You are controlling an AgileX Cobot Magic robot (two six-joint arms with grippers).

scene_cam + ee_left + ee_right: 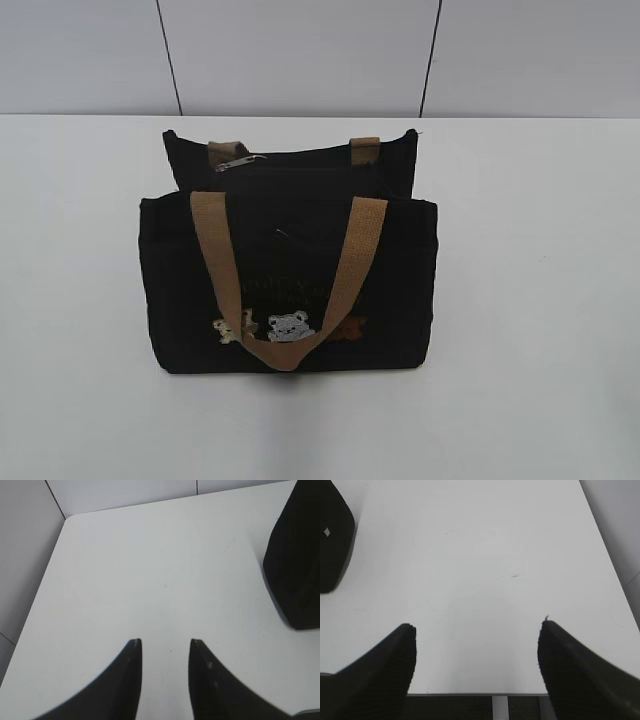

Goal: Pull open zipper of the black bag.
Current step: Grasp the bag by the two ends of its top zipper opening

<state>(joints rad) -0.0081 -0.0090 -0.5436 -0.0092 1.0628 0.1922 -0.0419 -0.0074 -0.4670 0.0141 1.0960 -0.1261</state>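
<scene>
The black bag (290, 270) stands upright in the middle of the white table, a tan handle hanging over its front with small bear patches below. Its zipper (300, 165) runs along the top, with a silvery pull tab (238, 161) near the left end. Neither arm shows in the exterior view. In the left wrist view my left gripper (165, 641) hovers over bare table, open with nothing between its fingers, and the black bag's end (295, 565) lies to the far right. My right gripper (477, 625) stands wide open over the table's near edge, the black bag (335, 540) at far left.
The white table (540, 300) stretches on both sides of the bag. A grey panelled wall (300, 50) rises behind it. The table's left corner (67, 517) and its front edge (475, 694) show in the wrist views.
</scene>
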